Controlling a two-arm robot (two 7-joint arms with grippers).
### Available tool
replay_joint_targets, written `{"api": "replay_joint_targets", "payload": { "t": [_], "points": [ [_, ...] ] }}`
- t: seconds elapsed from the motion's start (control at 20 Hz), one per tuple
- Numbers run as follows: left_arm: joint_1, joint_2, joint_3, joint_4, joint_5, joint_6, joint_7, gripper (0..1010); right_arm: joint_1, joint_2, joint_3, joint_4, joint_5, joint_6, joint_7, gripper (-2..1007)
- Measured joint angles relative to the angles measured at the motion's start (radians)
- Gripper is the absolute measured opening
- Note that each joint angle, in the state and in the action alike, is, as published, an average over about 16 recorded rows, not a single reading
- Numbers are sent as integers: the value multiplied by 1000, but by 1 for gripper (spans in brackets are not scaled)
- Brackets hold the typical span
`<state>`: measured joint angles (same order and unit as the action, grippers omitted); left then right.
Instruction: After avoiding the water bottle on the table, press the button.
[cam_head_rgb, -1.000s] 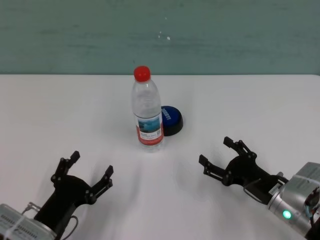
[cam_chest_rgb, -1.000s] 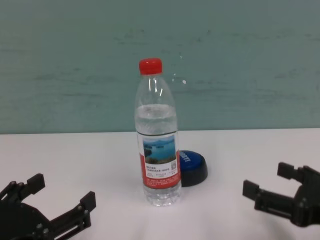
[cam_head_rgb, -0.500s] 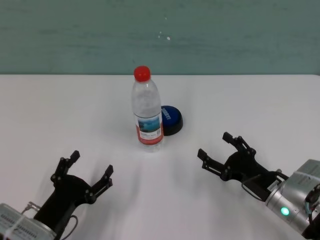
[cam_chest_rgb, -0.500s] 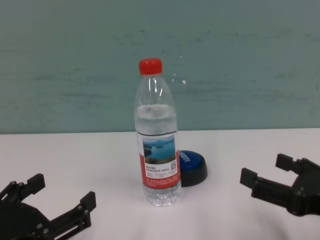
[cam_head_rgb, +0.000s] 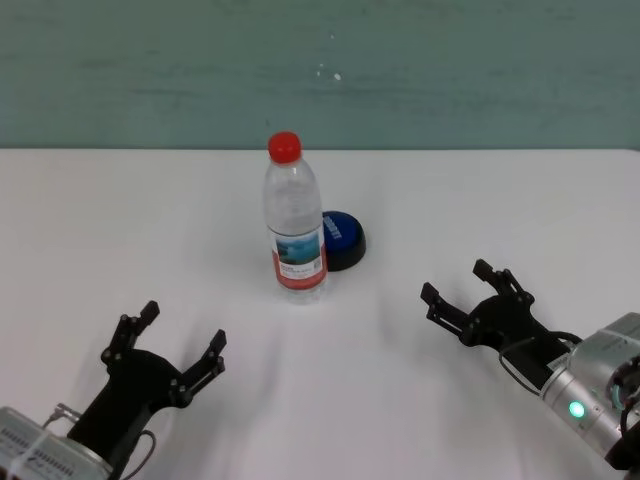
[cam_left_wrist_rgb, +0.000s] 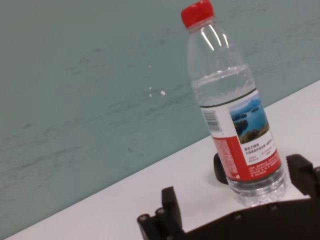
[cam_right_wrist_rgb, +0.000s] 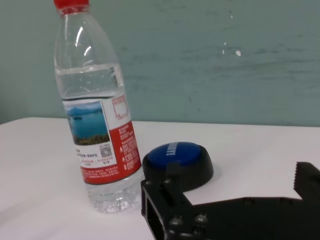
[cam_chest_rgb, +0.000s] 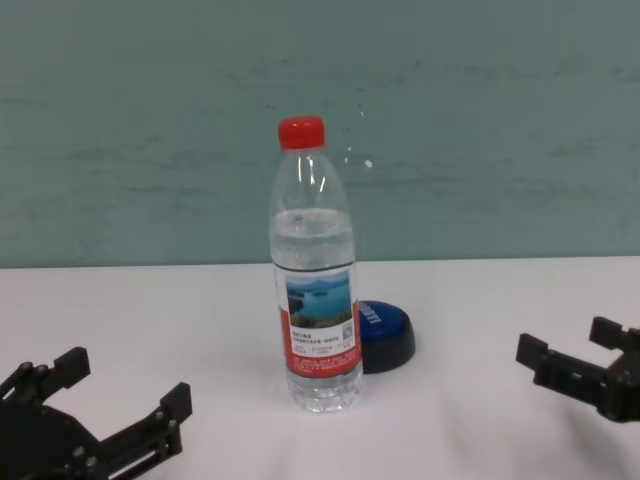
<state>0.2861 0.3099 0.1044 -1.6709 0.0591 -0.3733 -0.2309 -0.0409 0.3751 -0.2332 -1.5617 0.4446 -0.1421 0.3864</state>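
Head view showed the tall clear plastic water bottle with a red cap standing upright on the plain white table, partly screening the low round blue-topped button on its black base. The right gripper, fingers apart, hovered to the bottle's right, likely for an unobstructed approach. The left gripper sat parked near the table's front edge, fingers apart.

- The water bottle: its label carries small print, a barcode and a QR code, none readable.
- The button: white lettering on its blue top, too small to read.

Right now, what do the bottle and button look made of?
Water bottle: clear, glossy thin plastic, you can see through it; red cap, printed paper or film label. Button: smooth blue dome on a black base, probably hard molded plastic, though the finish alone can't confirm it.
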Motion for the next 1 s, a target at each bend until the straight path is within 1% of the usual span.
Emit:
{"api": "replay_joint_targets", "payload": {
  "t": [0.15,0.35,0.7,1.0],
  "points": [
    [0,0,0,0,0,0,0,1000,5,-9,5,11,-8,4,-12,1004],
    [0,0,0,0,0,0,0,1000,9,-16,5,18,-23,4,-21,1004],
    [0,0,0,0,0,0,0,1000,12,-21,1,18,-44,1,-26,1004],
    [0,0,0,0,0,0,0,1000,12,-22,-1,17,-47,0,-26,1004]
  ]
}}
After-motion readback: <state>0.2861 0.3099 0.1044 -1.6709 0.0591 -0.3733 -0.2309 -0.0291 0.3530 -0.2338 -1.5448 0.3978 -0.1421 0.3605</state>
